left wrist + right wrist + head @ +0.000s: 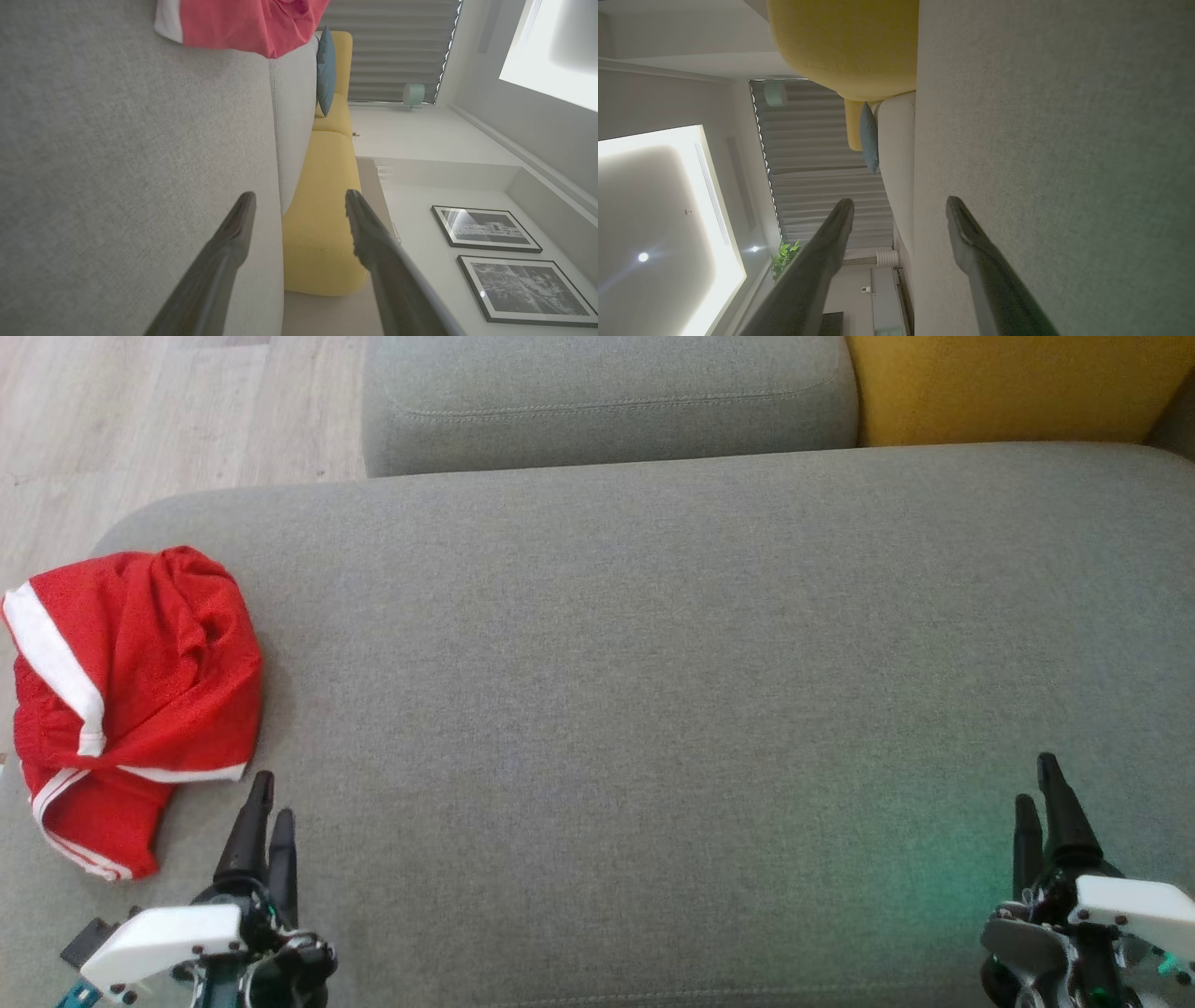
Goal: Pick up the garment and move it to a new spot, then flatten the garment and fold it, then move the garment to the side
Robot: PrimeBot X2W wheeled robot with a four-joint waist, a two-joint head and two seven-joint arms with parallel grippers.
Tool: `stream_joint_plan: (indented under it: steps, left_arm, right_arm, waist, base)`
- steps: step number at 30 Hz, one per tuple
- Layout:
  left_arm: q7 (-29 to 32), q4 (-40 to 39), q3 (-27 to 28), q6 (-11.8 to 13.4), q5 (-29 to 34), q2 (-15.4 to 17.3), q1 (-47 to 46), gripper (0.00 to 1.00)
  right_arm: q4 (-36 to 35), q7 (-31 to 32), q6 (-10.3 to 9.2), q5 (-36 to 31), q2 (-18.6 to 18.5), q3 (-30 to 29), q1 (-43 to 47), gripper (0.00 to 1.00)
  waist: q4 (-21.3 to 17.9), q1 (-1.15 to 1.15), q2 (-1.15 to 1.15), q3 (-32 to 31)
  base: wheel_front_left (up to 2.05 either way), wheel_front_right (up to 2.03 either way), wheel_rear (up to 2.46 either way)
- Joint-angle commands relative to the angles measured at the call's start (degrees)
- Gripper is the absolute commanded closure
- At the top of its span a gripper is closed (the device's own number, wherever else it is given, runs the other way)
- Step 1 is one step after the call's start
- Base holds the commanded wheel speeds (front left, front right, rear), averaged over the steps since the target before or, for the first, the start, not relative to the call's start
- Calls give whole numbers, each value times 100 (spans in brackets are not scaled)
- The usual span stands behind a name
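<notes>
Garment (140,691): red with white stripes, crumpled at the left end of the grey seat cushion (653,691).
My left gripper (273,795): fingers spread wide, holding nothing, just beside the garment.
My right gripper (1034,779): spread wide, holding nothing, well apart at the right.
Behind: yellow cushion (1008,383).

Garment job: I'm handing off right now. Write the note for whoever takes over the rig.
Left gripper: open, empty, at the near edge of the grey seat, beside the red garment.
Right gripper: open, empty, at the seat's near right.
Garment: bunched at the seat's left end, not held.
Done: nothing, by the look of it.
Left: pick up, move, flatten, fold, set aside.
</notes>
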Motion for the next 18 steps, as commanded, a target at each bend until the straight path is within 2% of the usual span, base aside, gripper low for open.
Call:
stream_joint_plan:
  steps: [1,18]
  left_arm:
    - [-47,-230,-16,-11,101,66,-300,0]
    - [-333,-532,-157,41,1728,80,-443,0]
  right_arm:
    - [-239,-58,5,-82,-66,27,-191,0]
    - [-475,-348,8,-1616,-239,194,-233,0]
  waist:
    - [0,0,0,1]
    - [3,0,0,-2]
  base:
    - [0,0,0]
    - [0,0,0]
